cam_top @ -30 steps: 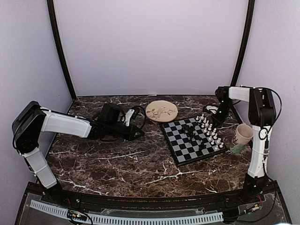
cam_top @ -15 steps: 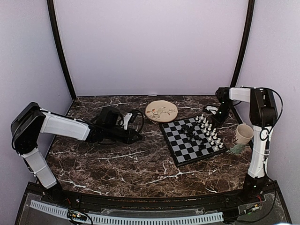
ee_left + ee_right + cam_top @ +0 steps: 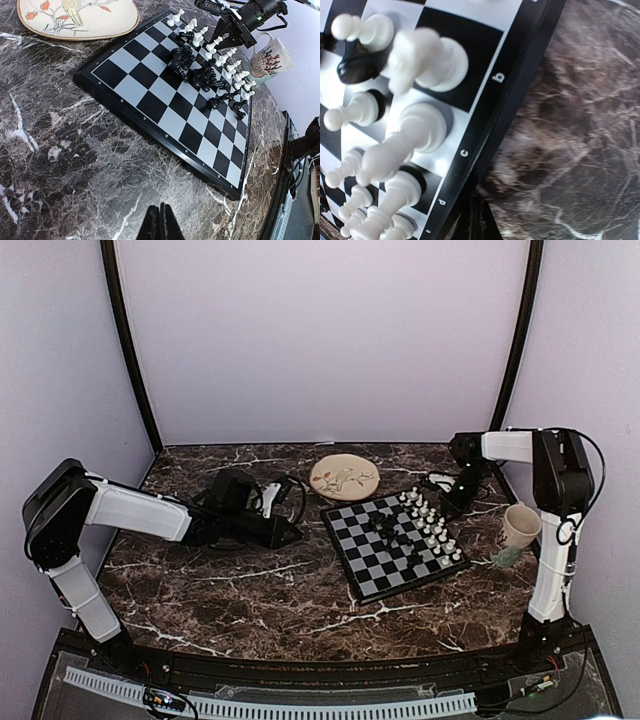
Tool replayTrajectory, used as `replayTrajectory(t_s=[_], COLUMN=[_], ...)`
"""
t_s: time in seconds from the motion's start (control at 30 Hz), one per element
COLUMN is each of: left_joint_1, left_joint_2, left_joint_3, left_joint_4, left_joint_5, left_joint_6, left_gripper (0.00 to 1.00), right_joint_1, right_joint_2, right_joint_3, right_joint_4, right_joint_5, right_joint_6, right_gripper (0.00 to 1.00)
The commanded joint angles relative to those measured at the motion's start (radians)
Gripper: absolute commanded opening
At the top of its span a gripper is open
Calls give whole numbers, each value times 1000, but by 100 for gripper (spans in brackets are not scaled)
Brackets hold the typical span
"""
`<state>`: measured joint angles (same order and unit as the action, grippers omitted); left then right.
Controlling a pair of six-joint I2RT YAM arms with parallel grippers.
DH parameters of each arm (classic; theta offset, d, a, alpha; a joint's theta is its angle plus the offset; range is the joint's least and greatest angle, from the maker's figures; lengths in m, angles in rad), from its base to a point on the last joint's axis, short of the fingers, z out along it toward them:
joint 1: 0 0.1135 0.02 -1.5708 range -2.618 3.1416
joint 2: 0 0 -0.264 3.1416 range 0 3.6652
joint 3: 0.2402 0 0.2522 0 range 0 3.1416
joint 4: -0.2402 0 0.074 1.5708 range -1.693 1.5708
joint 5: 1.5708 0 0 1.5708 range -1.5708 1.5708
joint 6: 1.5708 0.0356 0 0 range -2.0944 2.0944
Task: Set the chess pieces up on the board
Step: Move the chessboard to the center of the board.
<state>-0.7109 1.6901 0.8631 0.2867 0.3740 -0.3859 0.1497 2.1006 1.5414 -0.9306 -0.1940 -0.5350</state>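
Observation:
The board (image 3: 380,565) lies right of centre on the marble table. White chess pieces (image 3: 432,523) stand in two rows along its right side. Black chess pieces (image 3: 388,527) are bunched near its middle, some lying down. My right gripper (image 3: 445,503) is shut and empty, its tips low against the board's right border (image 3: 520,75), next to the white pieces (image 3: 427,62). My left gripper (image 3: 288,533) is shut and empty, low over the table left of the board (image 3: 150,105), with a gap between them. Its shut fingertips (image 3: 161,222) show in the left wrist view.
A round beige floral plate (image 3: 344,477) sits just behind the board's far corner. A printed cup (image 3: 520,525) stands right of the board by the right arm's column. The enclosure walls close in the back and both sides.
The board with its pieces has slid left and slightly nearer, with the right gripper following against its right edge. The left gripper has hardly moved.

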Motion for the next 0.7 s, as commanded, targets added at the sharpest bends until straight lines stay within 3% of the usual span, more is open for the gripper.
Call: replayTrajectory(t_s=[0.0,0.33,0.67], left_joint_1=[-5,-2,13], left_joint_2=[-3,78,275], left_joint_3=[-10,75,362], left_joint_4=[-10,-70,-148], left_joint_5=[-25,-170,-305], left_joint_6=[-9,-42,-77], left_gripper=[0,0,0], right_joint_1=[52,109,153], right_joint_2=[10,0,6], right_joint_3=[-61,-94,-111], right_joint_4=[-15,8,38], right_joint_5=[-61,-80,-109], right_joint_6=[25,45,70], right_gripper=[0,0,0])
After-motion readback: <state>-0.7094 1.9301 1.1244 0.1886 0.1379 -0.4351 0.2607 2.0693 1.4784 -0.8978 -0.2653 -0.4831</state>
